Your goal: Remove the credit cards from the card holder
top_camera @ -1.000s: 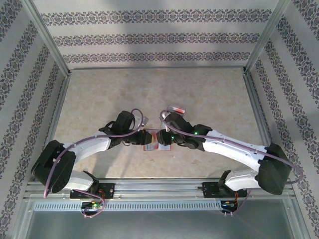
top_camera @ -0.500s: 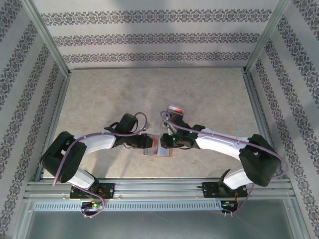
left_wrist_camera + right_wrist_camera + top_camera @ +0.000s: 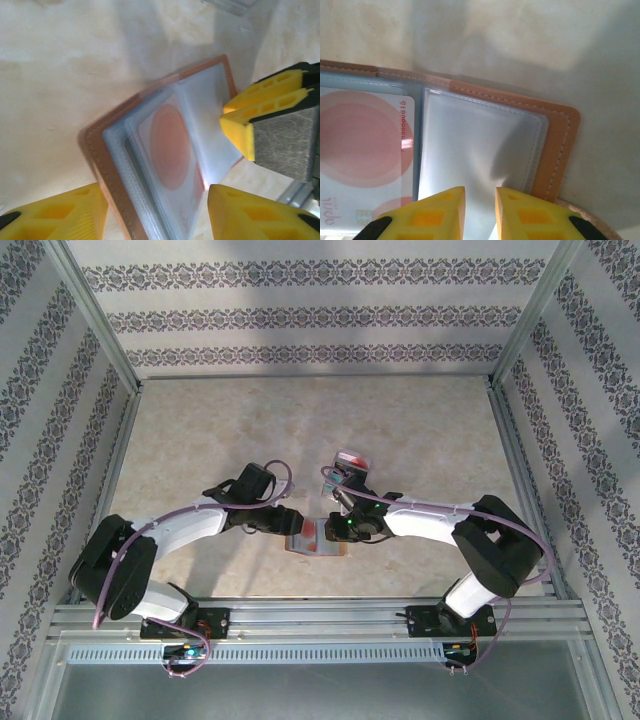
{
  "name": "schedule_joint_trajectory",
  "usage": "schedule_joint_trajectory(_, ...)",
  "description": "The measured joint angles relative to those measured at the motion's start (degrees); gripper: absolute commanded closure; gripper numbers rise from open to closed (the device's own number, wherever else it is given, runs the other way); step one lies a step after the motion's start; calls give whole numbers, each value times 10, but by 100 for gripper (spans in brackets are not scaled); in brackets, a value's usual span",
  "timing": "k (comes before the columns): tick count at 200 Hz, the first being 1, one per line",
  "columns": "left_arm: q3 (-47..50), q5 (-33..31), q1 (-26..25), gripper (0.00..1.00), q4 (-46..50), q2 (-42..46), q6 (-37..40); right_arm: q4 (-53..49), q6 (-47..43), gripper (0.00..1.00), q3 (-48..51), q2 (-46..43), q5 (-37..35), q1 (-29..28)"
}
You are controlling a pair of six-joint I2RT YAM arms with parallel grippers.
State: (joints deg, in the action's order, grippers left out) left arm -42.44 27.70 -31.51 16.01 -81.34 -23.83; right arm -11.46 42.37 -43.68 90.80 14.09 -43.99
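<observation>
The job is at the stage of getting a card out of its pocket, and that card is not free yet. The card holder [image 3: 93, 146] lies spread open on the worktop [image 3: 60, 60], directly under both claws, its brown stitched border framing the clear sleeves.

The left claw [image 3: 159, 214] stands wide open with nothing in it. Its two yellow fingers sit either side of the holder's near end, and a credit card [image 3: 170, 145] with a red disc printed on it lies in a sleeve just ahead of the gap between them.

The right claw [image 3: 480, 212] is closed down to a thin slit. Its tips sit at the edge of the empty clear panel, on the far side of the card from the left claw. From where I stand it looks to be nipping that flap to keep the holder flat and open, though the contact itself is hard to make out.

The next move falls to the left claw, I'd say. It needs to come down onto the exposed end of the card, close on that thin edge alone rather than sleeve and card together, and draw it out along the pocket. The right claw has to hold the holder down against that pull. The glossy sleeve looks slippery, so a shallow pinch may skid off.
</observation>
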Motion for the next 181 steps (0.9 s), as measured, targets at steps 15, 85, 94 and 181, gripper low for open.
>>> schedule_joint_trajectory(15,-8,-39,0,45,28,21,3,8,4,76,2,0,0,0)
schedule_joint_trajectory(85,16,-129,-20,66,31,112,-19,17,14,73,18,-12,-6,4)
schedule_joint_trajectory(94,27,-130,-27,67,21,112,-27,11,15,73,22,-21,-11,4)
schedule_joint_trajectory(181,120,-136,-71,83,-86,106,-123,-15,7,64,11,-110,-16,4)
